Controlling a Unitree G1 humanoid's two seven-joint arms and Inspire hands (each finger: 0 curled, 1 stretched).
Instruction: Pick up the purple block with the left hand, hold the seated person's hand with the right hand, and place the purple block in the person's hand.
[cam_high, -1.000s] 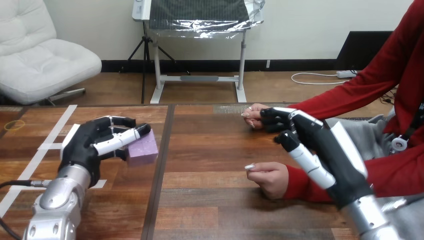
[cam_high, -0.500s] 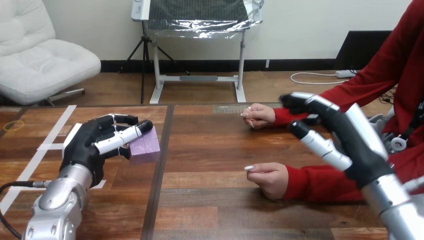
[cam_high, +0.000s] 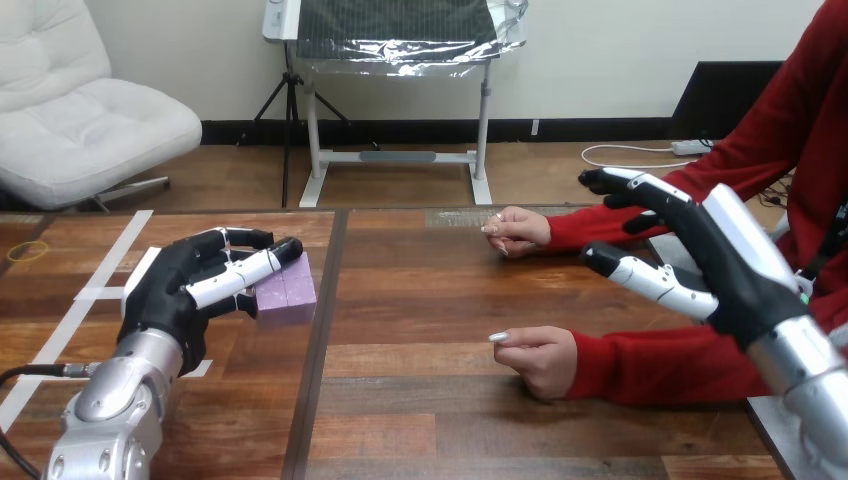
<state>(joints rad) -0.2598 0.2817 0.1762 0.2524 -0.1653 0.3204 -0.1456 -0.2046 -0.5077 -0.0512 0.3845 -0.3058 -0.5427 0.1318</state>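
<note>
Grip: left hand (cam_high: 170, 295) curls round purple block (cam_high: 287, 297) toward left edge of table (cam_high: 420, 400). Right hand (cam_high: 735, 270) released over right edge, apart from person's far hand (cam_high: 520, 230).

wooden table (cam_high: 430, 400) bears white tape (cam_high: 125, 235), person's nearer hand (cam_high: 540, 357).

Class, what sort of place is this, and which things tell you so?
Probably a robot trial bench: a brown wooden plank table marked with white tape strips, and a pale purple block gripped in the robot's left hand.
</note>
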